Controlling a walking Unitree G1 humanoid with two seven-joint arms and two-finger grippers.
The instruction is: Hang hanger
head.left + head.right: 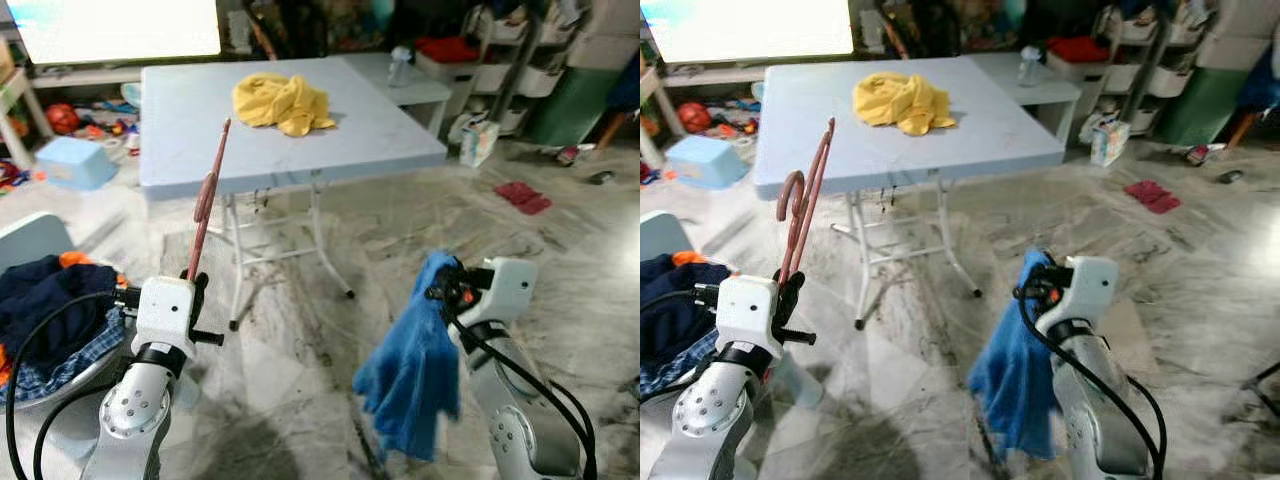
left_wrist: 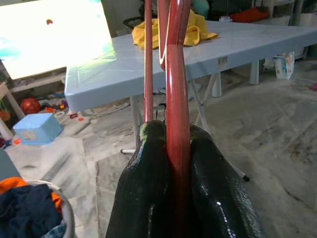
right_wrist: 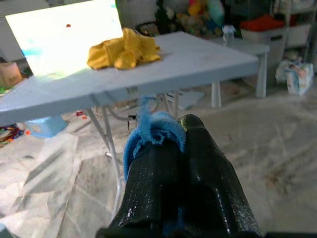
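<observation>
Left gripper: low on the robot's left side, black fingers pressed tight on the shaft of a dark red plastic hanger; no gap showing between fingers and shaft.
Hanger: stands up out of the left gripper, tilted slightly toward the surface; its hook curls at mid-height on the side facing the robot's left; top end reaches up well past the near edge of the surface as seen from the head.
Right gripper: low on the robot's right side, closed on a bunched blue cloth garment; a fold of it pokes out between the fingertips.
Blue garment: hangs slack below the right gripper, above the floor.
Surface: pale blue folding table on white legs, ahead of both arms.
On surface: crumpled yellow cloth, toward the far side.
Floor: grey marbled tile.
Robot's left: basket of dark blue and orange clothes, just beside the left arm.
</observation>
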